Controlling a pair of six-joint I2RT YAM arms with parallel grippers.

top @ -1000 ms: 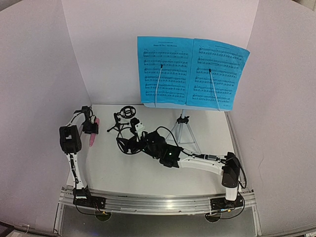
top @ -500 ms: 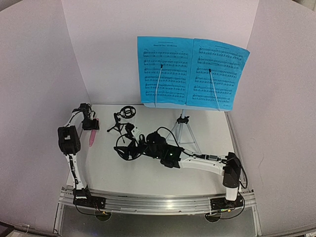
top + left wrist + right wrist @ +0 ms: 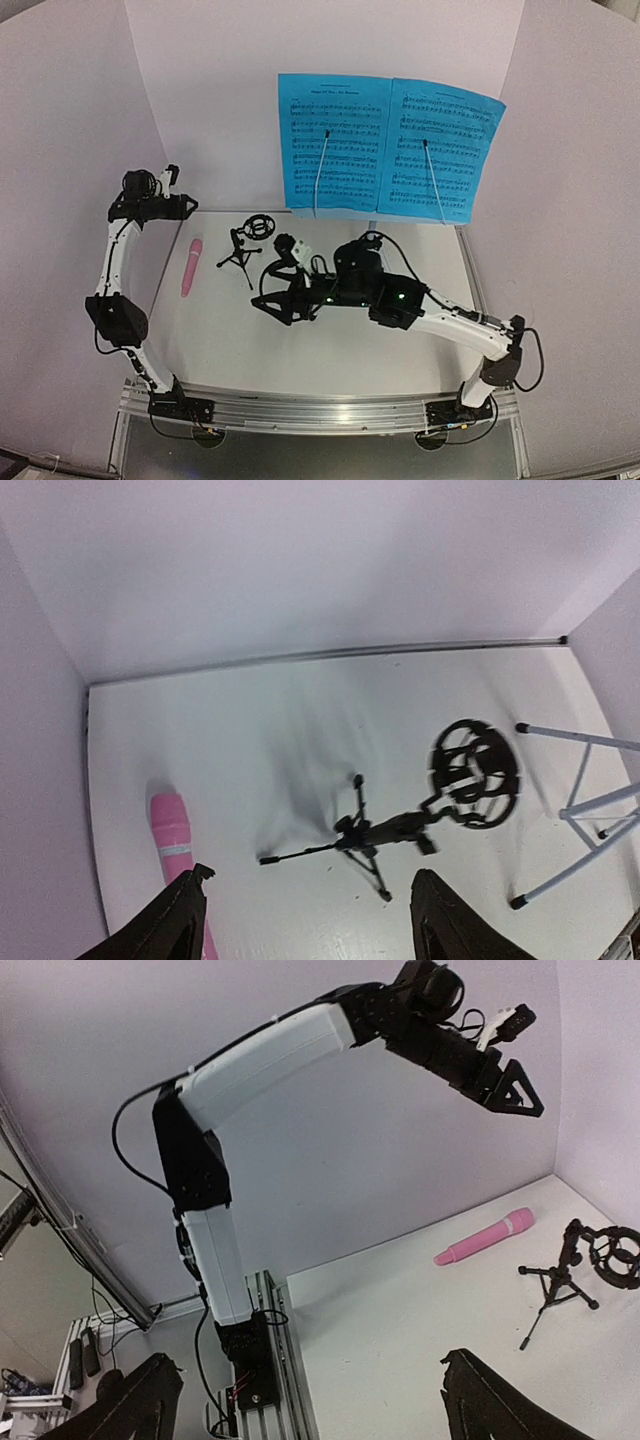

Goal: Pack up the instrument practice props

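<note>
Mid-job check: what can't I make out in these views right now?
- Silver tripod: top view, the right arm mostly covers it; left wrist view, the right edge cuts off its legs.
- Perforated desk: top view, hidden behind the blue pages.
- Pink microphone: left wrist view, lower end behind a finger of the left claw.
- Printed notes: top view, too small to read.

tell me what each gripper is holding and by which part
Nothing. The left gripper and right gripper are open and empty; the microphone lies on the table.
</note>
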